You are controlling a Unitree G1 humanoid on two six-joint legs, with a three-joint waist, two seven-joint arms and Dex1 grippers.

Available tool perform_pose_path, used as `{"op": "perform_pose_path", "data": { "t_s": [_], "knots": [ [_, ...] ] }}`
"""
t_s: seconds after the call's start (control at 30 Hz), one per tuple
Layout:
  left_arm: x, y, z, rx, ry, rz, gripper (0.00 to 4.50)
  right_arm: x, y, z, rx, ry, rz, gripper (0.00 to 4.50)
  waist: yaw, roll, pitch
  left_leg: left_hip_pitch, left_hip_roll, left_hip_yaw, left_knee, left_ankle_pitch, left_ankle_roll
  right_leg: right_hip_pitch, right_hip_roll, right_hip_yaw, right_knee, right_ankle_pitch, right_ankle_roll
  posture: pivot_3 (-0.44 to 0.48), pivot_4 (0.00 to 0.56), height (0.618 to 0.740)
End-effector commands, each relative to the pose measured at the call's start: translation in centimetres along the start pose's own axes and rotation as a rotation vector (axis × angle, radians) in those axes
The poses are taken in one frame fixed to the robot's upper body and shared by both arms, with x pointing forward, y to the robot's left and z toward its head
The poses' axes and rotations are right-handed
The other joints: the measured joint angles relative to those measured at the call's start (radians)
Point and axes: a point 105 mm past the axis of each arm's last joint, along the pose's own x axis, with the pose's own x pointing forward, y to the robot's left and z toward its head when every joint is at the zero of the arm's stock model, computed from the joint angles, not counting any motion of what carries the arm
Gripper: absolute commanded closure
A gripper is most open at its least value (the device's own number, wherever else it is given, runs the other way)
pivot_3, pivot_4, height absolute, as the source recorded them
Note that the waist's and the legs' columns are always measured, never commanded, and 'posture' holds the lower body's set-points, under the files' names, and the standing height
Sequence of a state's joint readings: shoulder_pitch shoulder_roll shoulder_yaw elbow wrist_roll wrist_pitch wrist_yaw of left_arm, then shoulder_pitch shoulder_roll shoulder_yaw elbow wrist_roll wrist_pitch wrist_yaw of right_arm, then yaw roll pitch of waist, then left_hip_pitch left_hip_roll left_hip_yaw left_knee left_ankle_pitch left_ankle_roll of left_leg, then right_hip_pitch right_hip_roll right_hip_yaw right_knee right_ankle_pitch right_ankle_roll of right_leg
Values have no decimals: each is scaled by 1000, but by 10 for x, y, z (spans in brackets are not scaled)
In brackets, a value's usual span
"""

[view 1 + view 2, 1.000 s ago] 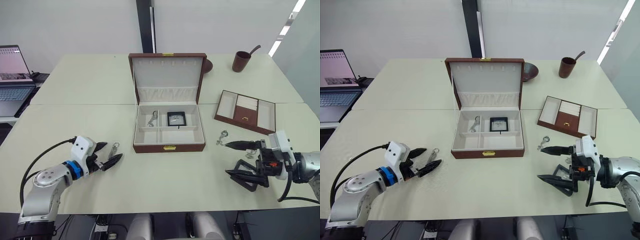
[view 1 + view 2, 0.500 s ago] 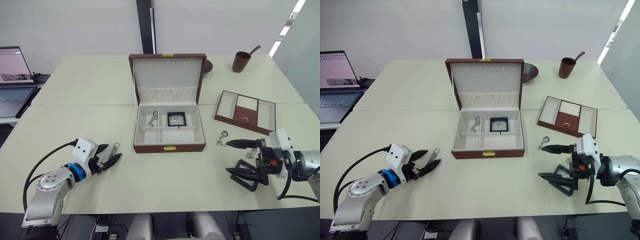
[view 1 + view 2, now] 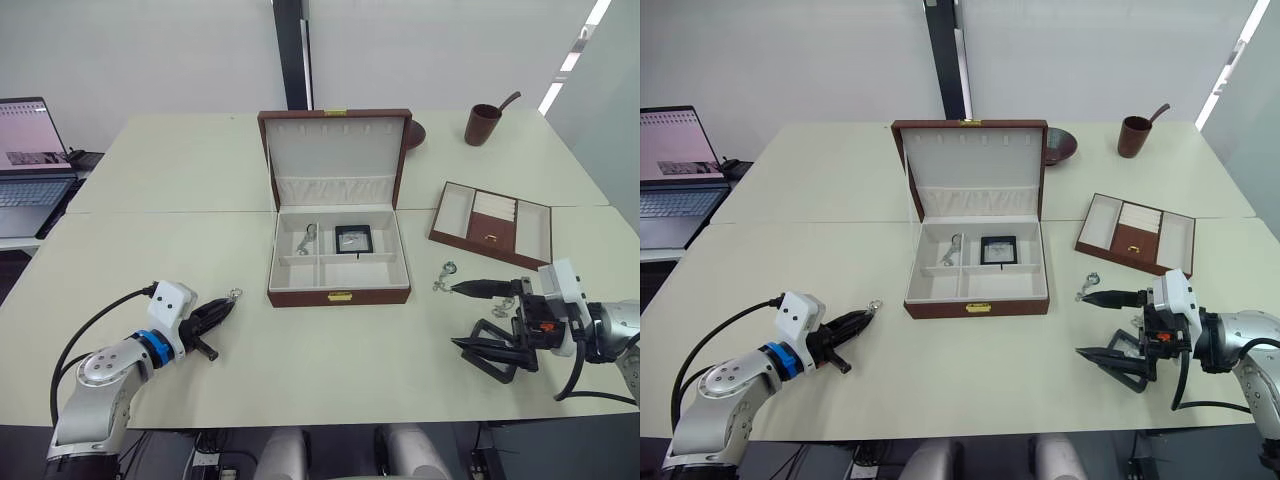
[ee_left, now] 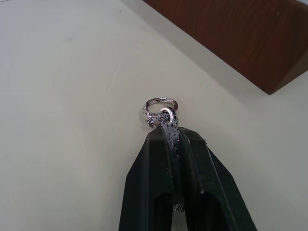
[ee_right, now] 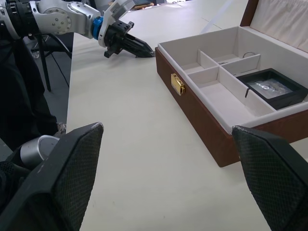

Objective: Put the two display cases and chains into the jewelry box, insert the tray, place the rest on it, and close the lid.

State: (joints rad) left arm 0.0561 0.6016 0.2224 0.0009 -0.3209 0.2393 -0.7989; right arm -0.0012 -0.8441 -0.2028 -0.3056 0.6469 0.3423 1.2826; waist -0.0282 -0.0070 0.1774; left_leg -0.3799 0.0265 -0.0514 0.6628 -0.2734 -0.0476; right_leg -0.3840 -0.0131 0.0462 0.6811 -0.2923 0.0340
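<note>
The jewelry box (image 3: 338, 294) stands open at mid-table, its lid (image 3: 335, 150) upright. Inside lie one display case (image 3: 352, 237) and a chain (image 3: 307, 236). Left of the box, my left gripper (image 3: 226, 305) is shut on another chain (image 4: 160, 107) lying on the table, with the ring end poking out past the tips. My right gripper (image 3: 470, 320) stands open at the right. A second display case (image 3: 494, 334) lies by its lower finger, partly hidden. One more chain (image 3: 444, 273) rests on the table between the box and that gripper. The tray (image 3: 490, 223) sits to the right.
A brown cup (image 3: 483, 122) with a spoon and a dark bowl (image 3: 1060, 143) stand at the back right. A laptop (image 3: 28, 150) is on a side table at the far left. The table's front edge runs just beneath both arms.
My left gripper has closed its fingers onto the chain left of the box. The right arm has stayed where it was, still open.
</note>
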Motion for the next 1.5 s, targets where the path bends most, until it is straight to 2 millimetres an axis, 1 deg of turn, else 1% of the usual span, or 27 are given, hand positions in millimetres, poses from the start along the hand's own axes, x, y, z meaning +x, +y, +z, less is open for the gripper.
{"op": "perform_pose_path", "data": {
  "t_s": [0.03,0.23,0.33,0.47,0.6,0.63,0.73,0.93,1.03,1.13,1.3,1.4,1.5],
  "knots": [
    [-1,-1,-10,-44,34,-13,4480,-1,1,8,-29,-12,9,0,0,0,0,0,0,0,0,0,0,0,0,0,0,0,0,0,150,740],
    [-1,-2,9,-16,-11,-48,4480,0,0,11,-38,-19,8,0,0,0,0,0,0,0,0,0,0,0,0,0,0,0,0,0,150,740],
    [3,-4,34,3,-71,-83,4480,2,2,16,-46,-29,16,0,0,-1,1,-1,0,0,0,0,0,0,0,-1,0,0,0,0,150,740],
    [4,-8,54,29,-88,-114,4480,2,1,25,-58,-45,14,0,0,-6,3,-1,0,-1,0,0,0,0,0,-1,0,0,0,0,150,740],
    [4,-13,72,36,-112,-140,4480,2,1,31,-64,-54,11,0,0,-6,4,-1,0,-1,0,0,0,-1,0,-1,-1,0,0,0,150,740],
    [4,-15,82,31,-136,-155,4480,2,1,34,-65,-61,9,0,0,-6,4,-1,0,-1,0,0,0,-1,0,-1,-1,0,0,0,150,740],
    [3,-20,104,28,-180,-196,4480,2,1,40,-68,-75,-2,0,0,-7,4,-1,0,-2,0,0,0,-1,1,-1,0,0,0,0,150,740],
    [8,-29,133,53,-216,-248,4480,1,-1,40,-64,-72,-32,0,0,-8,5,-2,0,-1,0,0,0,-1,1,-1,-1,0,0,0,150,740],
    [12,-34,139,68,-216,-282,4480,2,-1,40,-62,-74,-44,0,0,-8,5,-2,0,-1,0,0,0,-1,1,-1,-1,0,0,0,150,740],
    [22,-42,143,91,-201,-336,4480,3,-1,40,-56,-89,-69,0,0,-8,5,-2,0,-2,0,0,0,-1,1,-1,-1,0,0,0,150,740],
    [38,-47,149,102,-200,-395,4480,4,5,38,-49,-86,-97,0,0,-8,5,-2,0,-1,0,0,0,-1,1,-1,-1,0,0,0,150,740],
    [45,-51,146,108,-182,-435,4480,4,8,39,-50,-90,-118,0,0,-8,5,-2,0,-2,0,0,0,-1,1,-1,-1,0,0,0,150,740],
    [52,-52,136,119,-142,-457,4480,3,11,39,-47,-95,-140,0,-1,-8,5,-2,0,-2,0,0,0,-1,2,-1,-1,0,0,0,150,740]
  ]
}}
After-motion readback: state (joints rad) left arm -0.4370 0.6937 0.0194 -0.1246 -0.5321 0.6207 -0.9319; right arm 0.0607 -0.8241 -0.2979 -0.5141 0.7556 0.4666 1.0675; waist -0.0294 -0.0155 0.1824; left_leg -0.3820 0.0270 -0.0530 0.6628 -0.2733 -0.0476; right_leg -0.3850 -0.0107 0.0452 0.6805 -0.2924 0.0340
